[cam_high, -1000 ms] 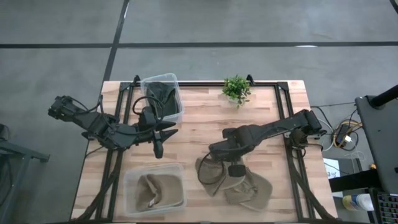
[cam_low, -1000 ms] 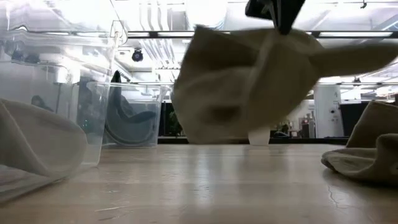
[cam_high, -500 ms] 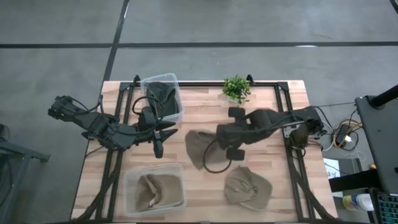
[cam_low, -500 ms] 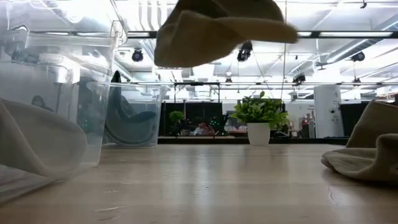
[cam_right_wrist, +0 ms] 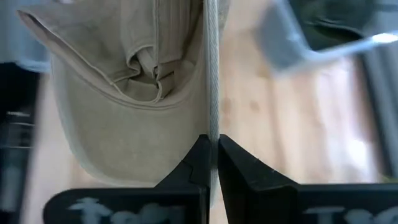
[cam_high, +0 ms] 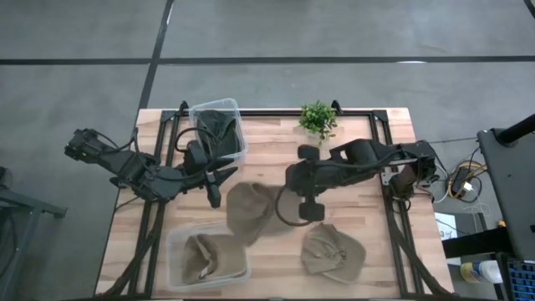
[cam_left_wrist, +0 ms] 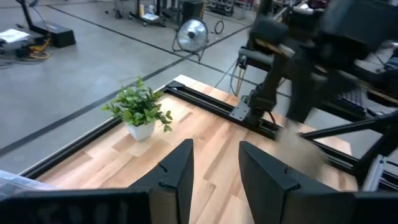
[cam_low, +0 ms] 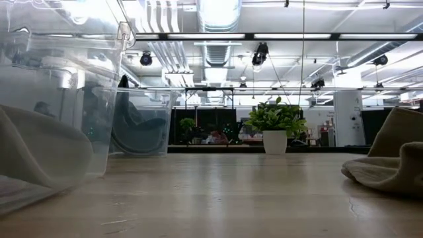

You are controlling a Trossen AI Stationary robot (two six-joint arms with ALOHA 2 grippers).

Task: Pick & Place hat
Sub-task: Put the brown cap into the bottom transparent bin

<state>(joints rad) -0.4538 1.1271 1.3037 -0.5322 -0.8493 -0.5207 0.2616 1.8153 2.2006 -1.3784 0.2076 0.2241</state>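
Note:
My right gripper (cam_high: 282, 191) is shut on a tan cap (cam_high: 251, 211) and holds it in the air above the table's middle, just beyond the near clear bin (cam_high: 238, 224). In the right wrist view the cap (cam_right_wrist: 130, 93) shows its hollow underside. The cap is above the low view's picture. A second tan cap (cam_high: 332, 252) lies flat on the table's near right, and also shows in the low view (cam_low: 390, 165). My left gripper (cam_high: 220, 185) is open and touches nothing; it hovers at the table's left between the two bins, and its fingers (cam_left_wrist: 180, 165) point across the table. My right gripper pinches a thin edge of the cap (cam_right_wrist: 212, 118), seen edge-on, between its two fingers (cam_right_wrist: 198, 160). It looks like the brim. The fingers point toward the table's left. The cap is lifted clear and extends beyond the fingertips, hollow side toward the wrist camera.
The near clear bin holds another tan cap (cam_high: 205, 255). The far clear bin (cam_high: 235, 109) holds a dark cap (cam_high: 219, 130). A small potted plant (cam_high: 318, 119) stands at the far edge. Black rails (cam_high: 393, 201) run down both sides of the table.
My right gripper has risen from beside the second cap and swung toward the table's left, carrying the cap with it. The cap has been lifted clear of the table, passed up out of the low view, and now hangs near the near bin.

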